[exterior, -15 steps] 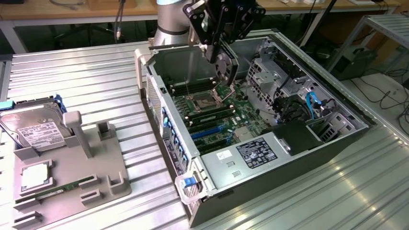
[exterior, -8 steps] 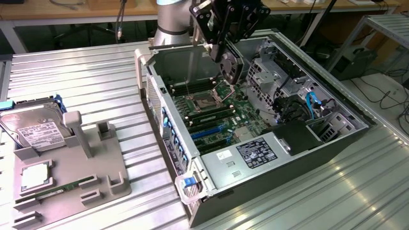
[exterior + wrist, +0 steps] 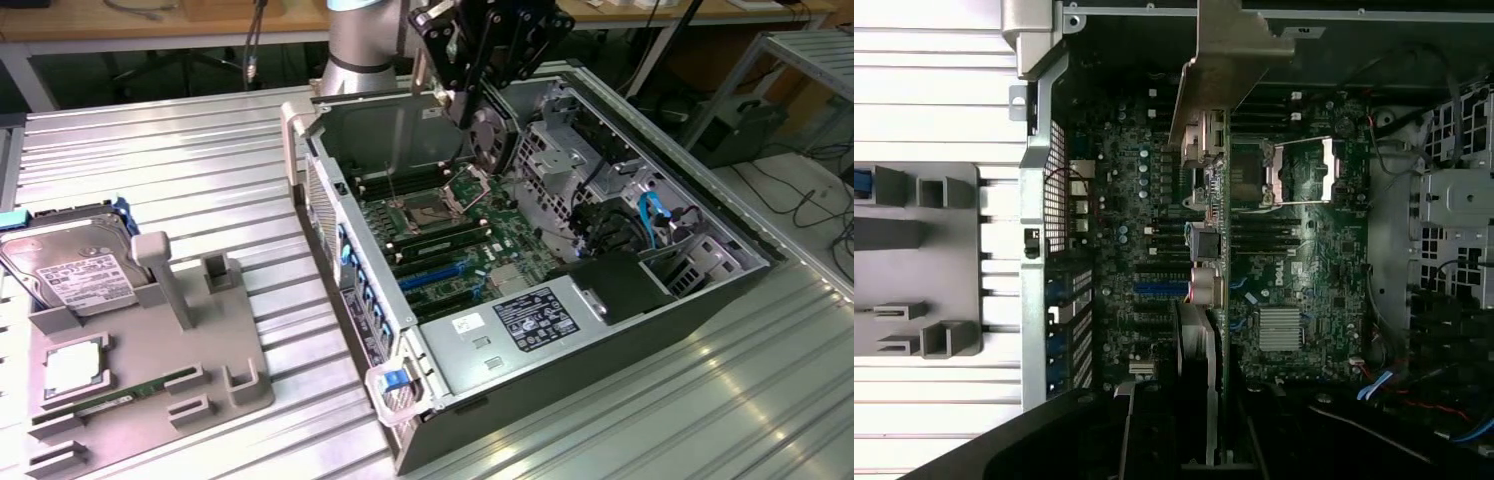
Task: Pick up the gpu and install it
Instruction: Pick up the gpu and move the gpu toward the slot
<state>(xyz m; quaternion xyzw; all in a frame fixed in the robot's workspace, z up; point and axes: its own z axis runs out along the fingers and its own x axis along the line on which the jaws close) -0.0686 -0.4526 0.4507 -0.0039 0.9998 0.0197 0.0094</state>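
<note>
Holding the gpu (image 3: 487, 135) upright over the open computer case (image 3: 534, 335), the black gripper (image 3: 467, 105) was narrowly parted and clamped on the card. The gpu was a thin, flat green board with a round black fan on one face. In the wrist view the gpu (image 3: 1199, 340) appeared edge-on, its folded silver end bracket (image 3: 1229, 70) at the end farthest from the gripper (image 3: 1209, 425). The card hung above the green motherboard (image 3: 454, 235), near the square metal-framed CPU socket (image 3: 430, 210); contact with a slot could not be told. The case was grey sheet metal with perforated panels. It lay on a ribbed, shiny metal counter (image 3: 160, 170). Towards the exterior view's left stood a grey moulded holder (image 3: 147, 360) carrying a silver hard drive (image 3: 74, 270) with a white label.
</note>
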